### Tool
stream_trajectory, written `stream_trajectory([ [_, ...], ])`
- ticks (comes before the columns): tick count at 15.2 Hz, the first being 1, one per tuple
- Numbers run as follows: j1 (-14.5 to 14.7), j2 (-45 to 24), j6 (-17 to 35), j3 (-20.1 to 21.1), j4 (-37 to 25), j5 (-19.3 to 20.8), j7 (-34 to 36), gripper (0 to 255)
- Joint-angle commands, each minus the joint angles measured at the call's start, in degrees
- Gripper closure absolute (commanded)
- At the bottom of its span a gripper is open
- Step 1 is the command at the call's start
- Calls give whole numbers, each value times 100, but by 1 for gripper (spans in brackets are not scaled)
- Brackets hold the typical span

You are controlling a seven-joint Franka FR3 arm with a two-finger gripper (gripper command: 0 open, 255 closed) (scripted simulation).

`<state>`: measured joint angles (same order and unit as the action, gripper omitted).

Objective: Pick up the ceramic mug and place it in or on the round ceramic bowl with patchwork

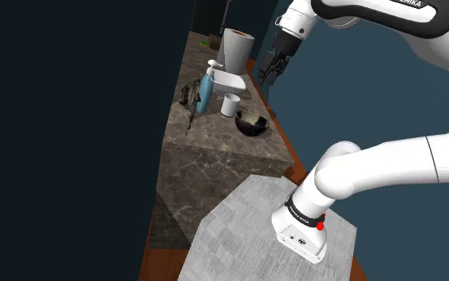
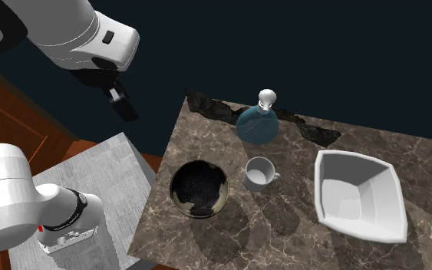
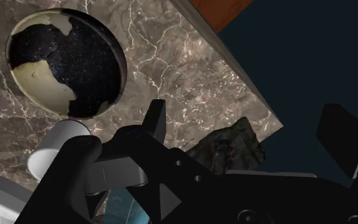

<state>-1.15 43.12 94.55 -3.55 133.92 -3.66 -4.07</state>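
Mug (image 2: 260, 173) stands at three o'clock of the patchwork bowl (image 2: 199, 189) in the second exterior view; the gripper (image 2: 127, 111), fingers spread and empty, should come down squarely over the mug's rim

On the counter (image 2: 283, 238) we find the mug (image 2: 259, 173) just beside the bowl (image 2: 199, 189), toward the second exterior view's right; bottle (image 2: 258, 123) behind, dish (image 2: 360, 195) rightmost.

Mug (image 2: 258, 173) sits btwn bowl (image 2: 199, 189) & white dish (image 2: 358, 195), bottle (image 2: 257, 123) near; above clear.

Counter (image 2: 298, 238): brown veined marble, polished. Bowl (image 2: 199, 189): glossy, black speckled with cream patches. Mug (image 2: 259, 173): plain white, smooth. Stand (image 2: 110, 172): matt grey, rough.
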Motion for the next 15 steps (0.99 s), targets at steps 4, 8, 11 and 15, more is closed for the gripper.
stream_trajectory([
  [4,-62,-508,396,-124,-32,150,-166,0],
  [8,-135,-1239,892,-292,-171,324,-367,0],
  [11,-188,-1820,1230,-413,-347,429,-509,0],
  [15,-255,-2626,1625,-568,-677,532,-690,0],
])
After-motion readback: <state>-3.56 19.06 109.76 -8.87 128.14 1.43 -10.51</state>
